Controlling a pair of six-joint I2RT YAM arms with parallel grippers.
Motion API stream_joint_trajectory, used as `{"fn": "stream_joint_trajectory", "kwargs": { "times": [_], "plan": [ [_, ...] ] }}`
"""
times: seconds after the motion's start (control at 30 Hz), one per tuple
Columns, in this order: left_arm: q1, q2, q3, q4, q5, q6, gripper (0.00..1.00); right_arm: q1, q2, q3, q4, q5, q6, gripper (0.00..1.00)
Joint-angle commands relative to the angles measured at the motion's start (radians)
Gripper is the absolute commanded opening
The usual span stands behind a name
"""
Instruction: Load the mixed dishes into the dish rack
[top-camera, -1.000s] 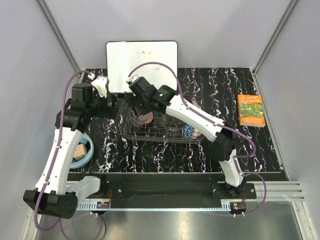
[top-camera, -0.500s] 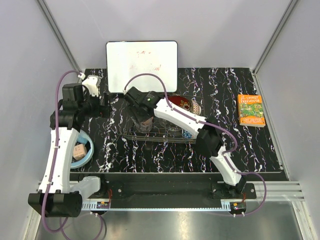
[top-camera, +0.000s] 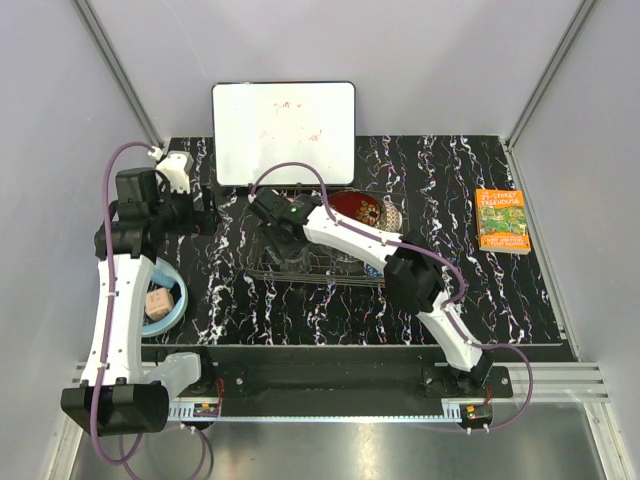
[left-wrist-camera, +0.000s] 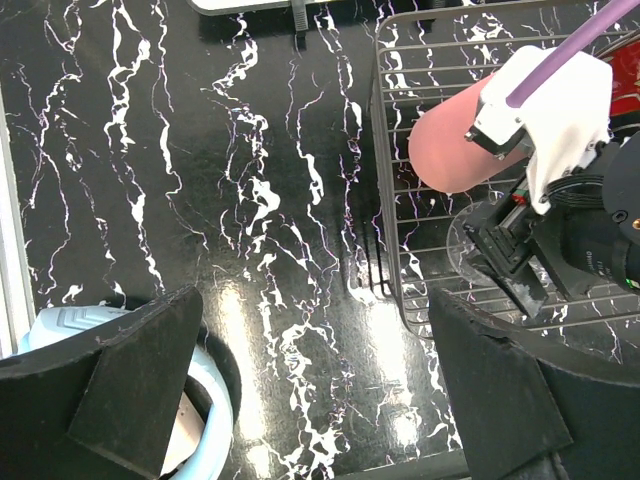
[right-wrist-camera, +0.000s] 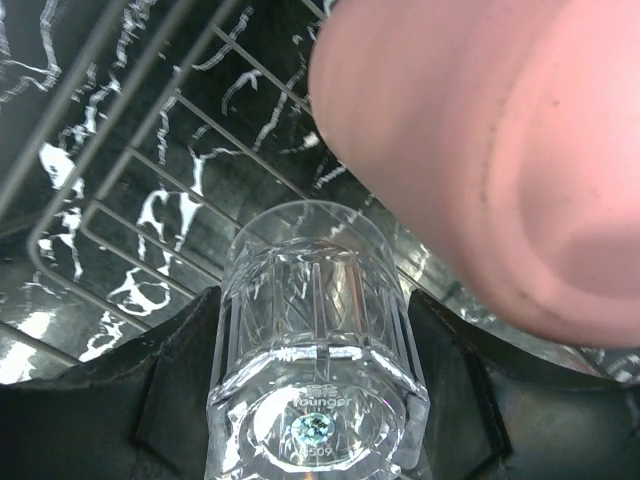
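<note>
Black, glossy worktop (top-camera: 500, 300) veined with white fills the floor of a pale-walled booth. In the overhead view we see a white whiteboard (top-camera: 283, 130) at its upper middle and an orange book (top-camera: 502, 221) at the right. The dish rack (top-camera: 320, 272) sits at the centre, just below the whiteboard, and the left wrist view shows its grid of thin metal rods plainly. At the rack's upper right the red patterned bowl (top-camera: 358, 209) shows as a round, ornate disc.

The right tool (right-wrist-camera: 314, 335) is low in the left part of the rack, clamped on the clear glass tumbler (right-wrist-camera: 316, 390). Its own camera shows the black fingers (right-wrist-camera: 175, 390) against either side of the ribbed, cylindrical glass. The tumbler's thick base, with a moulded mark, faces the lens, and wire bars show beyond it. Close by, filling the upper right of that frame, is the pink plastic cup (right-wrist-camera: 480, 150), matte, smooth and blurred. From the left wrist camera we see the cup on its side across the rack wires, partly behind the right arm's white housing.

The left tool (left-wrist-camera: 315, 330) hangs over bare worktop to the left of the rack, its wedge-shaped black fingers spread wide with nothing between them. A light blue round bowl with a small block in it lies at the lower left of the overhead view.
</note>
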Motion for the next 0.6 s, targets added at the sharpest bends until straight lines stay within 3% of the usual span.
{"fn": "stream_joint_trajectory", "kwargs": {
  "times": [0.0,0.1,0.2,0.23,0.4,0.43,0.53,0.57],
  "plan": [
    [0.009,-0.025,-0.007,0.031,0.041,0.003,0.99,0.012,-0.037,-0.043,0.075,-0.032,-0.009,0.0],
    [0.009,-0.025,-0.004,0.031,0.042,0.0,0.99,0.012,-0.035,-0.06,0.094,-0.048,-0.003,0.04],
    [0.011,-0.03,-0.009,0.032,0.042,0.0,0.99,0.013,-0.038,-0.078,0.111,-0.056,0.0,0.22],
    [0.012,-0.03,-0.01,0.031,0.044,0.001,0.99,0.016,-0.041,-0.083,0.118,-0.055,0.0,0.32],
    [0.014,-0.03,-0.015,0.032,0.047,0.0,0.99,0.024,-0.073,-0.12,0.143,-0.024,-0.009,0.49],
    [0.014,-0.03,-0.015,0.032,0.051,0.0,0.99,0.024,-0.078,-0.124,0.144,-0.021,-0.009,0.59],
    [0.014,-0.031,-0.015,0.034,0.056,-0.005,0.99,0.029,-0.103,-0.144,0.149,-0.01,-0.009,0.76],
    [0.014,-0.03,-0.015,0.034,0.056,-0.005,0.99,0.029,-0.118,-0.149,0.147,-0.007,-0.009,0.93]
  ]
}}
